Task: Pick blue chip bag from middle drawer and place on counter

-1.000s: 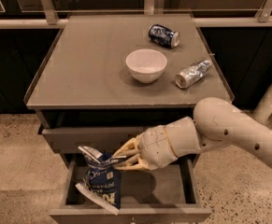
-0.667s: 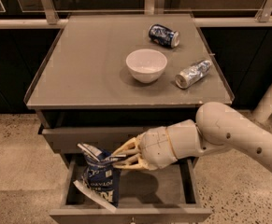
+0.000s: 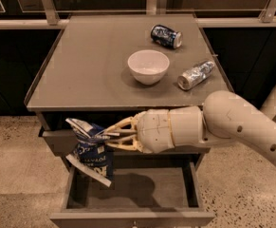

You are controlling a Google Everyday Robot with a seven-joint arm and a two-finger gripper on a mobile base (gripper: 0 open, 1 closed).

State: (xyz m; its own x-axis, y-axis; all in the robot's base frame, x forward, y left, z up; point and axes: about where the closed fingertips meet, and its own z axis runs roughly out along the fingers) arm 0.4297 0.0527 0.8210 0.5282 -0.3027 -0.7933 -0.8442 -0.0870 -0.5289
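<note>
The blue chip bag (image 3: 93, 151), crumpled dark-blue foil with white lettering and a white edge strip, hangs in the air above the left side of the open middle drawer (image 3: 133, 201). My gripper (image 3: 105, 136) is shut on the bag's top, reaching in from the right in front of the upper drawer. The bag's lower end hangs well above the drawer floor. The counter (image 3: 90, 65) lies above and behind the bag.
A white bowl (image 3: 148, 66) stands mid-counter. A dark-blue can (image 3: 166, 36) lies at the back right and a silver-blue can (image 3: 195, 74) lies at the right edge. The upper drawer (image 3: 59, 140) sits slightly open. My arm (image 3: 232, 127) crosses the cabinet's right front.
The bag has been lifted up out of the middle drawer and moved left; my gripper has risen with it to the level of the upper drawer.
</note>
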